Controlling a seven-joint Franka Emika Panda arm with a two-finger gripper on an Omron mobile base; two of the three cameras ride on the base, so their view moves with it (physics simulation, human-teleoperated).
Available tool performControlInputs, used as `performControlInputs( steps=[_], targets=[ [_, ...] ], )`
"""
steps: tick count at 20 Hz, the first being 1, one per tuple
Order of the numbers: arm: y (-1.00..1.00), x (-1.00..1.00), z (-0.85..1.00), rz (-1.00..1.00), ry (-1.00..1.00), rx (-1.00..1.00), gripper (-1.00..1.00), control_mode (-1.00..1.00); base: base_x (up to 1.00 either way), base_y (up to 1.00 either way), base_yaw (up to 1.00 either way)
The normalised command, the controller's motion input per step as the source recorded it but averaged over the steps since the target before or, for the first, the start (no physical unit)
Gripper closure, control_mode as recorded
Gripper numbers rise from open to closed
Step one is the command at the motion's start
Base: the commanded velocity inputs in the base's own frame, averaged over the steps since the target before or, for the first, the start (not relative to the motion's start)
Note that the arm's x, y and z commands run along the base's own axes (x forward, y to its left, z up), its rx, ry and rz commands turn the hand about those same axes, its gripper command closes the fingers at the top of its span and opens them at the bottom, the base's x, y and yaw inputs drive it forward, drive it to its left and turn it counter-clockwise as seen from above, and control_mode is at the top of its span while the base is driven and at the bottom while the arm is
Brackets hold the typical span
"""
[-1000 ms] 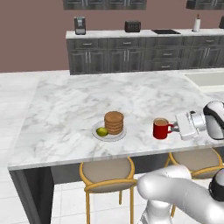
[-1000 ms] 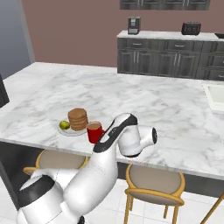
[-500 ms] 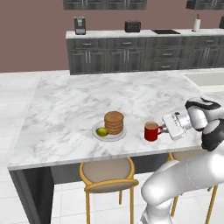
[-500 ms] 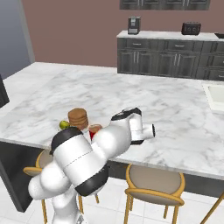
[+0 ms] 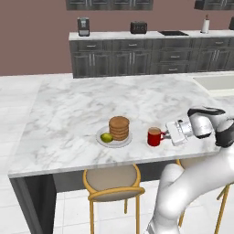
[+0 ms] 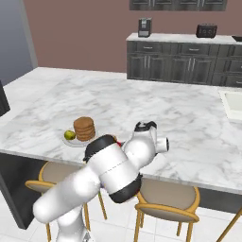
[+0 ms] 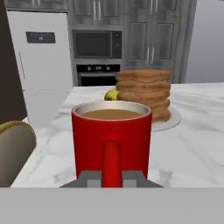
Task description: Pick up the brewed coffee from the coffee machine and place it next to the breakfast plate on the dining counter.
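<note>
Your gripper (image 5: 167, 133) pinched the red mug (image 5: 155, 136) by its handle, beside the breakfast plate (image 5: 114, 139) near the dining counter's (image 5: 82, 109) front edge.

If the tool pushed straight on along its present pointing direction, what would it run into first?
The tool already grips the handle of the glossy red coffee mug, so the mug body is directly ahead. Beyond the mug, the pale plate with stacked brown pancakes likely comes next, though depth is uncertain.

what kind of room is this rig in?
A rendered home kitchen, by the look of it: a marble dining counter with wooden stools, dark cabinets along the back wall carrying a coffee machine, and a fridge and built-in oven in the hand view.
</note>
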Motion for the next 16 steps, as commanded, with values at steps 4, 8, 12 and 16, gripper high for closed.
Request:
performControlInputs(
  steps=[4, 8, 12, 16],
  targets=[
    [0.15, 0.51, -0.3, -0.19, 0.0, 0.0, 1.0, -1.0, 0.0, 0.0, 0.0],
    [0.32, 0.38, -0.31, -0.16, 0.0, 0.0, 1.0, -1.0, 0.0, 0.0, 0.0],
    [0.51, -0.03, -0.17, -0.05, -0.03, -0.02, 1.0, -1.0, 0.0, 0.0, 0.0],
    [0.71, -0.19, 0.0, 0.0, -0.01, -0.09, 1.0, -1.0, 0.0, 0.0, 0.0]
  ],
)
